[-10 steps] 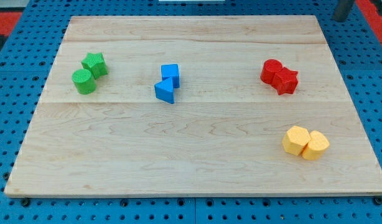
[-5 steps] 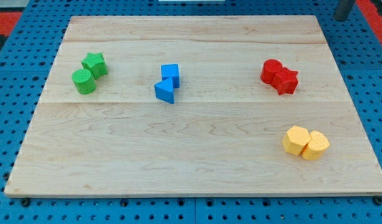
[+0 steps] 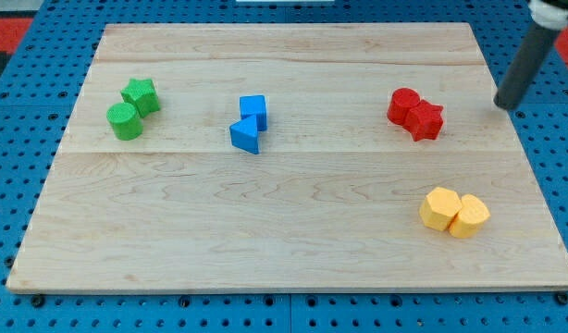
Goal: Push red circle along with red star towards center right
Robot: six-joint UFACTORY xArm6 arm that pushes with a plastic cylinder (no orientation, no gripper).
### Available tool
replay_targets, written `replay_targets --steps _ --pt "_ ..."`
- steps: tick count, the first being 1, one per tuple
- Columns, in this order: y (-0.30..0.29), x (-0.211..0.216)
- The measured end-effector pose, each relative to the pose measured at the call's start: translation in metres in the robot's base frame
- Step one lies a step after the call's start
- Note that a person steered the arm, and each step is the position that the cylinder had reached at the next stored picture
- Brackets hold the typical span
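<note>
The red circle (image 3: 403,104) and the red star (image 3: 426,120) sit touching each other on the wooden board (image 3: 293,222), in its upper right part. The circle is up-left of the star. My tip (image 3: 504,104) is at the board's right edge, to the right of the red star and apart from it. The dark rod slants up to the view's top right corner.
A green star (image 3: 141,94) and green circle (image 3: 125,121) sit at the upper left. A blue cube (image 3: 253,110) and blue triangle (image 3: 246,136) sit left of centre. Two yellow blocks (image 3: 454,212) sit at the lower right. Blue pegboard surrounds the board.
The rod has moved level from the view's top right corner to the board's right edge, level with the red blocks. No block has moved.
</note>
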State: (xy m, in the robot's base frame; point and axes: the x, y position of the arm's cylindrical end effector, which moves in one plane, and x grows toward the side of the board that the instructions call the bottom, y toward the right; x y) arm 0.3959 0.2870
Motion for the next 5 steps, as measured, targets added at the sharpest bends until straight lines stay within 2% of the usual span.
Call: replay_targets --steps 1,4,5 --pt "-0.004 0.095" --pt "-0.011 0.171" --pt "-0.070 0.215"
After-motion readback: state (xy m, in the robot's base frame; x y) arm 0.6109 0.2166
